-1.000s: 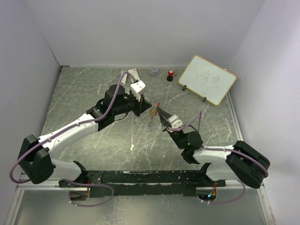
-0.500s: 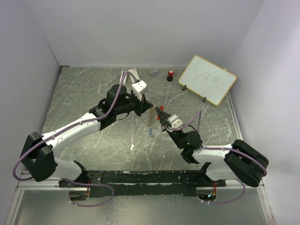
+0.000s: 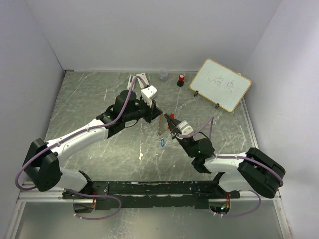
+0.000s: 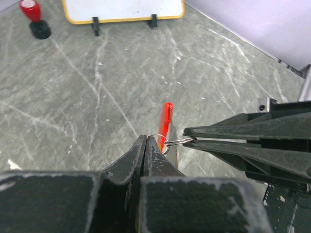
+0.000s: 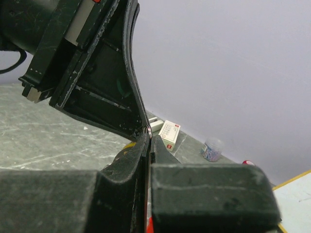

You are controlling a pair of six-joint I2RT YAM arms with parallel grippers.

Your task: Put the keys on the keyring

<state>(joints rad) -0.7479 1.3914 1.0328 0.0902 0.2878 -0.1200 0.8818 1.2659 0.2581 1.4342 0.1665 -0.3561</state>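
Hovering over the table (image 3: 89, 99), the left gripper (image 4: 145, 141) is pinched shut on the brass key (image 4: 152, 144). Just beside it, the right gripper (image 4: 187, 131) clamps the keyring (image 4: 164, 143), red tag (image 4: 166, 119) dangling. Any sideways tug could slip the key off the wire and drop it.

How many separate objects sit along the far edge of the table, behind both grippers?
5. Left to right in the top view: a slim white item, a small white cardboard box, a small clear cup, a red-capped black stamp and a wood-framed whiteboard. Nothing seems hidden.
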